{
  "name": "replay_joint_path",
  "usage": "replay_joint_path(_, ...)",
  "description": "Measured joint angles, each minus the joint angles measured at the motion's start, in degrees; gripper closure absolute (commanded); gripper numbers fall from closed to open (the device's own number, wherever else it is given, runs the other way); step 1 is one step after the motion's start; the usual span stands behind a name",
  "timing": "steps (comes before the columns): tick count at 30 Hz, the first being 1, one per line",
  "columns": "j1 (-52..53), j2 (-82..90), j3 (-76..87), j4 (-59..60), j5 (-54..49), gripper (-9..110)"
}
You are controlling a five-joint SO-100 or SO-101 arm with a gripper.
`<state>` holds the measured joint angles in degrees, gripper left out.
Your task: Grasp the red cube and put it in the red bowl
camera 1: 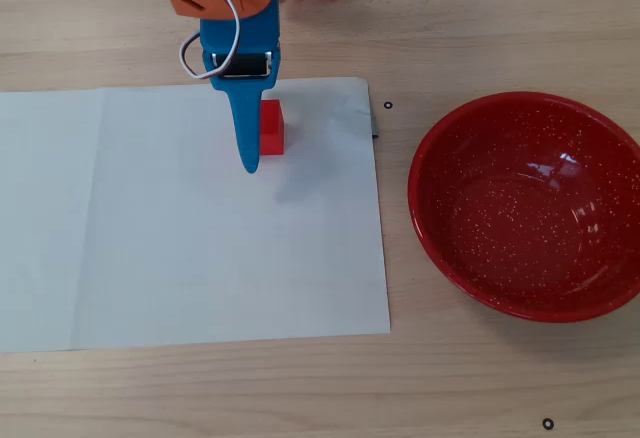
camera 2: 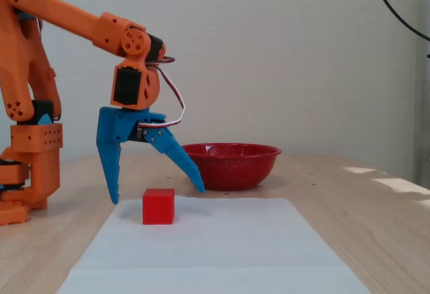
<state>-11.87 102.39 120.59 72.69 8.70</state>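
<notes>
Pale wood is forming the surface (camera 1: 480, 18), and a plain white wall is standing behind it in the fixed view. Taking the paper (camera 1: 190, 248) as the landmark: this white sheet is lying flat on the surface, filling the left and middle of the overhead view.

An orange arm (camera 2: 67, 22) is reaching out from its base beyond the paper's far edge in the overhead view, at the left of the fixed view, and is bending downward over the sheet.

Off the paper's right edge in the overhead view, the bowl (camera 1: 470, 258) is sitting upright on the bare wood, apart from the sheet, showing only its speckled red inside.

The blue pincer (camera 2: 158, 194) is hanging over the paper's far part with its jaws spread wide and pointing down. In the fixed view, one fingertip is hovering just above the sheet to the left of the cube, and the other is angling out to the right, slightly higher, not touching it.

The cube (camera 2: 158, 206) is resting on the paper near its far edge, right of the middle in the overhead view (camera 1: 271, 127), below and between the spread jaws and partly hidden by one blue finger (camera 1: 245, 128).
</notes>
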Motion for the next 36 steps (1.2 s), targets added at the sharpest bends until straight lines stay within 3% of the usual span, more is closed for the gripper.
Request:
replay_joint_path(11, 0.09, -2.9, 1.76, -5.54, 0.0, 48)
replay_joint_path(36, 2.37, -2.9, 2.99, -5.89, -0.53, 61)
